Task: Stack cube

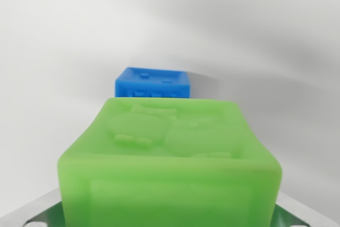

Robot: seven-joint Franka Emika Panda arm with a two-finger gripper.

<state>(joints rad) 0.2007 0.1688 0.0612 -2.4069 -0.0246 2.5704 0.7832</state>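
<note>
Green cube (170, 158) in pincer (170, 219) (blurred), blue cube (152, 82) beyond

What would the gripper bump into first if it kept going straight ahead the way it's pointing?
Probably the blue cube. It sits straight ahead, just beyond the green cube that fills the near view. How far apart the two are is hard to judge.

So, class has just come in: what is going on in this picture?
This is the view from a camera on a robot arm's wrist. A green cube fills the near part of the picture, with metal parts of the gripper's fingers showing at the bottom corners on either side of it, so it seems to be held. A smaller-looking blue cube sits further off on the white surface. The green cube is not on the blue one yet.
</note>
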